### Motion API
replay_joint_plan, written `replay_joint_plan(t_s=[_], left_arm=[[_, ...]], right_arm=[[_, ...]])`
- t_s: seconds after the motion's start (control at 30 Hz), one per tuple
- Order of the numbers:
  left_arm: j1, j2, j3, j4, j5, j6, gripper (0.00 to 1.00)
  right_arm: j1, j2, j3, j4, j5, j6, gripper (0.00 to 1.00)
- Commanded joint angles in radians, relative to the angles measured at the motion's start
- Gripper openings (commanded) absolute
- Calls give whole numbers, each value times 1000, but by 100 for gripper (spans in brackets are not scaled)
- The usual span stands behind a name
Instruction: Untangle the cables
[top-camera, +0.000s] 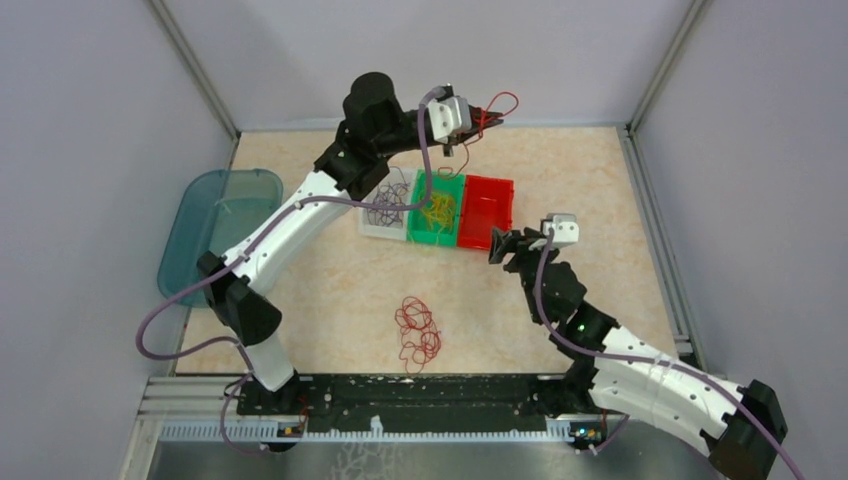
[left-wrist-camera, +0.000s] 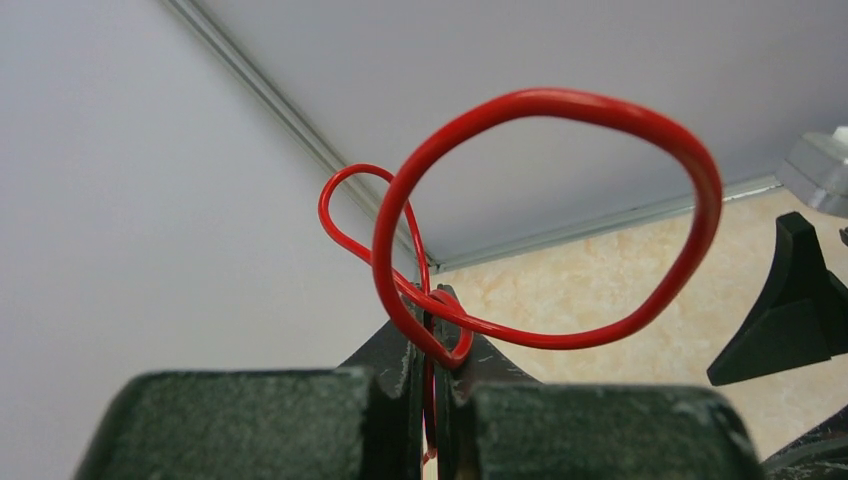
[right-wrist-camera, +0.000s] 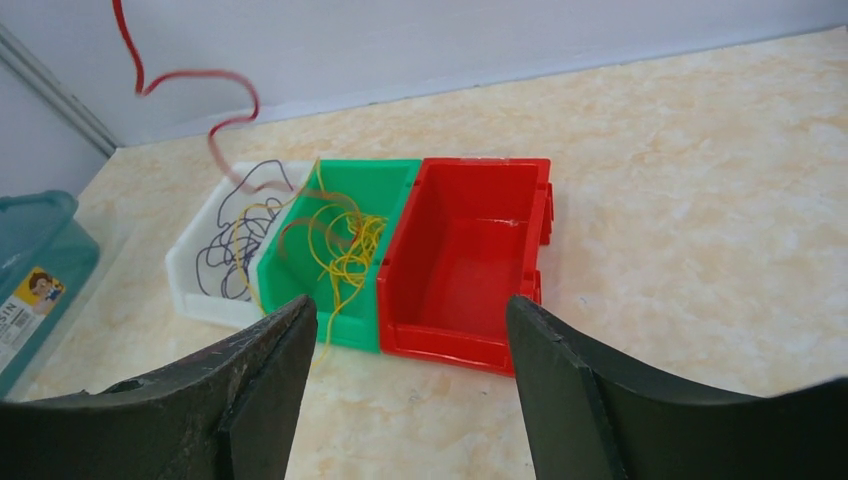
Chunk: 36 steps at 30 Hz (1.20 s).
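Observation:
My left gripper (top-camera: 478, 120) is raised over the table's far edge, shut on a red cable (left-wrist-camera: 560, 100) that rises from its jaws in two loops. In the left wrist view the strand is pinched between the fingertips (left-wrist-camera: 405, 345). That cable (right-wrist-camera: 190, 80) also dangles at the upper left of the right wrist view. A pile of red cables (top-camera: 418, 332) lies on the table near the middle front. Yellow cables (right-wrist-camera: 340, 245) fill the green bin (right-wrist-camera: 365, 168); dark cables (right-wrist-camera: 235, 235) lie in the white bin (right-wrist-camera: 200, 300). My right gripper (right-wrist-camera: 410, 330) is open and empty, facing the red bin (right-wrist-camera: 485, 165).
The three bins stand in a row at the middle back of the table (top-camera: 320, 300); nothing lies in the red bin (top-camera: 487, 210). A teal translucent container (top-camera: 215, 225) sits at the left edge. Walls enclose the table on three sides.

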<state>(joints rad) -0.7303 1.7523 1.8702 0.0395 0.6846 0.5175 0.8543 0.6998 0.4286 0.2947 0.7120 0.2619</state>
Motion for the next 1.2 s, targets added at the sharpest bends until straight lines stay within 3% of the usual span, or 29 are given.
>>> replay_joint_plan(t_s=[0.0,0.57,1.17], left_arm=[[-12,25,79,26,-15,13,0],[-9,174,47,42,-57,152,0],[-52,172,163,44,-60,37,0]], right_arm=[[-21,-22,-14,-1,-13,26,70],[-62,-134,-32,-74,34,45,71],[-64,-150,-34,-92,36,67,71]])
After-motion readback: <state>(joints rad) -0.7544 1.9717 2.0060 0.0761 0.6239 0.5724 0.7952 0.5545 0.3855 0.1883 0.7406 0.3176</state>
